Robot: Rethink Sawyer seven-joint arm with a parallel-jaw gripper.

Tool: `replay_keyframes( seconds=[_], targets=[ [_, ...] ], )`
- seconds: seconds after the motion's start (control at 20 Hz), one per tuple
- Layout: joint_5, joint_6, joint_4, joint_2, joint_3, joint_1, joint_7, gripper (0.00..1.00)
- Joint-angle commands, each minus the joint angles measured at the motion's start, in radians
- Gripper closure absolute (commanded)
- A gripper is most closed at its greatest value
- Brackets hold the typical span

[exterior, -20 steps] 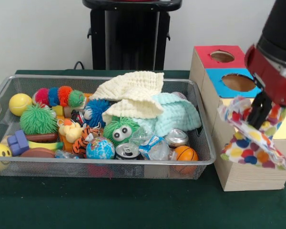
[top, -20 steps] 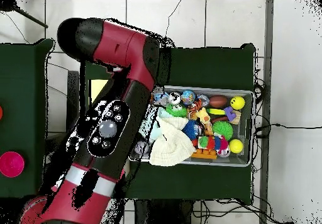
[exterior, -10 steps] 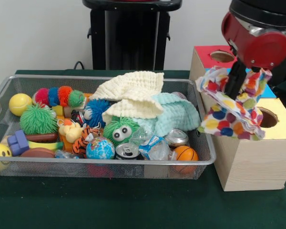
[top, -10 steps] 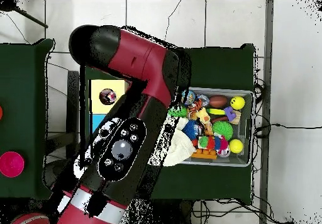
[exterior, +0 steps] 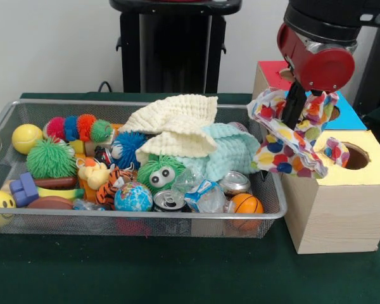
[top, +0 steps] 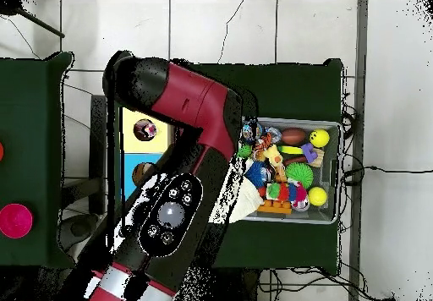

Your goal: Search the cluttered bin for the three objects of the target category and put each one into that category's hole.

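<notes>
My gripper (exterior: 293,115) hangs above the gap between the wire bin (exterior: 273,212) and the wooden box (exterior: 329,218). It is shut on a polka-dot cloth (exterior: 284,151), which drapes down over the box's left edge. A bit of polka-dot cloth (exterior: 335,152) shows in the yellow hole (exterior: 356,156). A cream knitted cloth (exterior: 177,120) and a mint cloth (exterior: 234,149) lie piled in the bin. In the overhead view the arm (top: 190,137) hides the gripper; the yellow hole (top: 145,129) shows.
The box also has a blue panel (exterior: 348,117) and a red panel (exterior: 272,71) behind the yellow one. The bin holds balls, spiky toys, cans, a small globe (exterior: 132,197) and a green fuzzy toy (exterior: 158,174). A black pedestal (exterior: 171,50) stands behind the bin.
The gripper rose and swung left in the front view with the polka-dot cloth, from low at the box's front right to over its left edge by the bin.
</notes>
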Motion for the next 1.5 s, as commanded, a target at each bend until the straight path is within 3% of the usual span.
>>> replay_keyframes(
  seconds=[0.05,0.6,1.05,1.35,1.5],
  targets=[
    [-0.054,-0.011,0.196,-0.037,0.192,0.041,-0.028,1.0],
    [-0.044,-0.064,0.237,-0.03,0.223,0.088,0.074,1.0],
    [-0.054,-0.133,0.266,-0.008,0.25,0.079,0.066,1.0],
    [0.002,-0.184,0.307,-0.015,0.303,0.074,0.103,1.0],
    [-0.027,-0.125,0.272,0.001,0.273,0.081,0.139,1.0]
  ],
)
